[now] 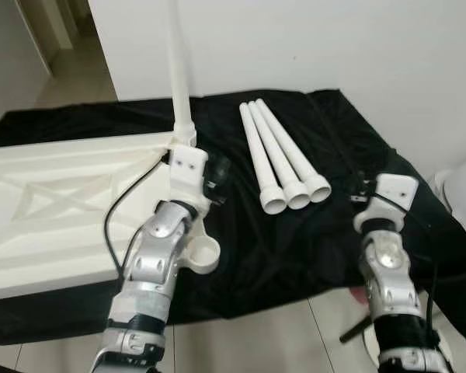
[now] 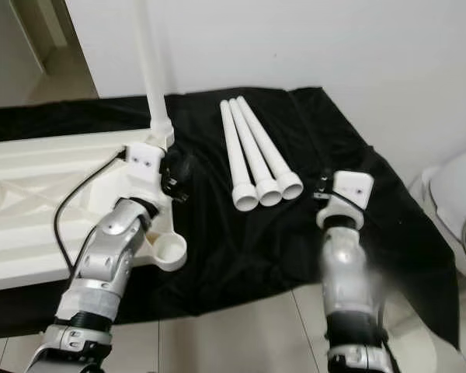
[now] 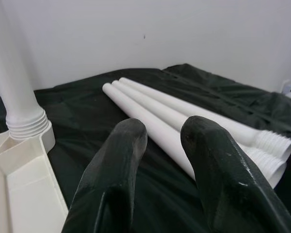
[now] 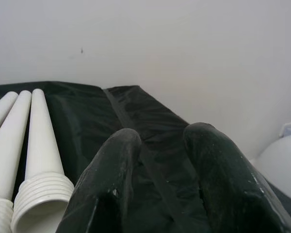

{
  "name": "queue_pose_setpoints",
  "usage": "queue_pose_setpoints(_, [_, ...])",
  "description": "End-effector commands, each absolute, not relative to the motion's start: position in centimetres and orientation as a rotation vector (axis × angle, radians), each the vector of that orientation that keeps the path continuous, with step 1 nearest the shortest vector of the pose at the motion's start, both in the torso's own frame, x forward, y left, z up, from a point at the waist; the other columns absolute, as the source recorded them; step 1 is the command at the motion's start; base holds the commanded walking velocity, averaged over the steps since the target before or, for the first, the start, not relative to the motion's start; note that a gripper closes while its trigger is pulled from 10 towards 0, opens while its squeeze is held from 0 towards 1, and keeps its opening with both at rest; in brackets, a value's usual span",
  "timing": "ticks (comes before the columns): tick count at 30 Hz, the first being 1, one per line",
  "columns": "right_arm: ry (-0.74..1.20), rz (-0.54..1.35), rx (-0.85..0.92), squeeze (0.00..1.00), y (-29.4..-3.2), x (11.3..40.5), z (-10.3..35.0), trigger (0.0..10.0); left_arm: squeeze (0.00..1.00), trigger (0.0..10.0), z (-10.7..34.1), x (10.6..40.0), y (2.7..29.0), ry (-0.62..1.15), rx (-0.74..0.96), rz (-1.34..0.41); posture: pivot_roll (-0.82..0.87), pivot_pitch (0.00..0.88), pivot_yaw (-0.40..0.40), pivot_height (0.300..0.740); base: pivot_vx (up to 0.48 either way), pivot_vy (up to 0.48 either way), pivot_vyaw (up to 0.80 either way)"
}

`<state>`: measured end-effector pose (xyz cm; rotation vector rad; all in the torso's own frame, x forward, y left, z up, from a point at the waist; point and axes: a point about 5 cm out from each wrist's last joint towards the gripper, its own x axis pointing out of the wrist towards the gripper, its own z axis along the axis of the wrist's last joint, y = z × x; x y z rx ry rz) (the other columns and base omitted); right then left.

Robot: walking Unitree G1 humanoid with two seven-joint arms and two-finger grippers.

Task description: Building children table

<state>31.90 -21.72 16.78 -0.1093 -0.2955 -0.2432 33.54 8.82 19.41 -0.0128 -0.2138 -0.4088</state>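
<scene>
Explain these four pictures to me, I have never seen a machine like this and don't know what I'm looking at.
It is a humanoid robot building a child's table. The top two pictures come from its head, looking down at its silver arms. The bottom two come from its wrists, looking along each hand's two black fingers. A black cloth covers the work table. On it the white tabletop lies upside down with one leg fitted upright, beside three loose legs. The left hand and right hand are open, holding nothing.

Head eyes look down; wrist views skim close, sharing the loose legs [image 1: 283,159].
</scene>
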Motion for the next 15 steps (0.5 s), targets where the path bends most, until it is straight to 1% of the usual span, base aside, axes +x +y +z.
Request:
queue_pose_setpoints(1, [-0.292, -0.216, -0.101, 0.0, -20.99, 32.01, 16.68, 10.0, 0.0, 10.0, 19.18, 33.64, 9.49, -0.194, -0.02, -0.377, -0.03, 0.05, 0.0, 0.74, 0.0, 0.0, 0.0])
queue_pose_setpoints(3, [-0.292, -0.214, -0.102, 0.0, -20.95, 32.01, 16.68, 10.0, 0.0, 10.0, 19.17, 33.64, 9.5, -0.193, -0.021, -0.376, -0.03, 0.048, -0.002, 0.74, 0.0, 0.0, 0.0])
queue_pose_setpoints(6, [-0.293, -0.21, -0.104, 0.0, -20.86, 32.01, 16.69, 10.0, 0.0, 10.0, 19.13, 33.64, 9.53, -0.19, -0.024, -0.373, -0.03, 0.048, -0.002, 0.74, 0.0, 0.296, 0.0])
queue_pose_setpoints(15, [-0.294, -0.198, -0.106, 0.0, -20.66, 32.07, 16.67, 10.0, 0.0, 10.0, 19.07, 33.54, 9.52, -0.187, -0.021, -0.375, -0.02, 0.045, -0.004, 0.74, 0.0, 0.406, 0.0])
